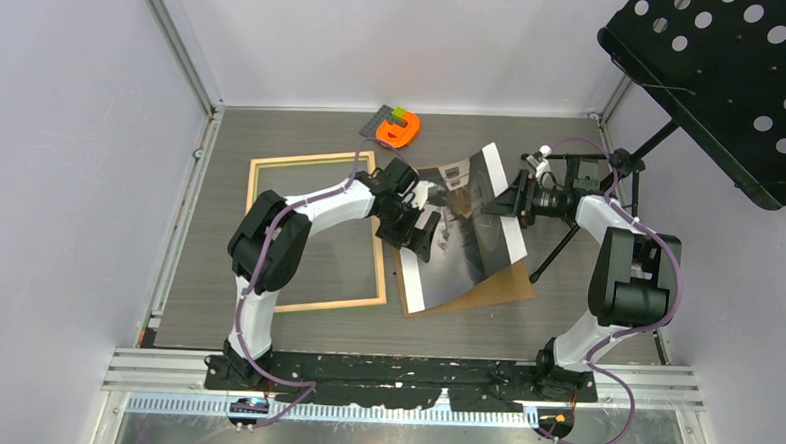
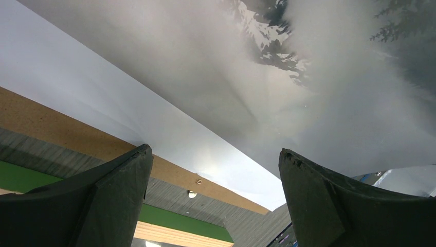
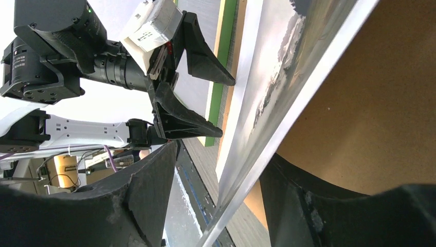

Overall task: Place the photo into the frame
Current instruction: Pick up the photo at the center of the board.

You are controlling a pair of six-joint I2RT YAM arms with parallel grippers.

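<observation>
The photo (image 1: 469, 225) lies mid-table, a dark misty print tilted up along its right side. The frame (image 1: 314, 229) lies flat to its left, pale wood face up. My left gripper (image 1: 421, 218) hangs open over the photo's left part, nothing between its fingers (image 2: 123, 190). The left wrist view shows the photo (image 2: 257, 77) filling the top and the frame's green edge (image 2: 180, 218) below. My right gripper (image 3: 221, 159) is open, with the photo's raised right edge (image 3: 288, 87) passing between its fingers with a gap on one side. The left gripper (image 3: 228, 107) is seen beyond it.
A brown backing board (image 1: 496, 287) lies under the photo, also seen as the board (image 3: 370, 103) and board edge (image 2: 51, 121). An orange object (image 1: 398, 129) sits at the back. A black perforated stand (image 1: 736, 77) overhangs the right arm. Enclosure walls stand on both sides.
</observation>
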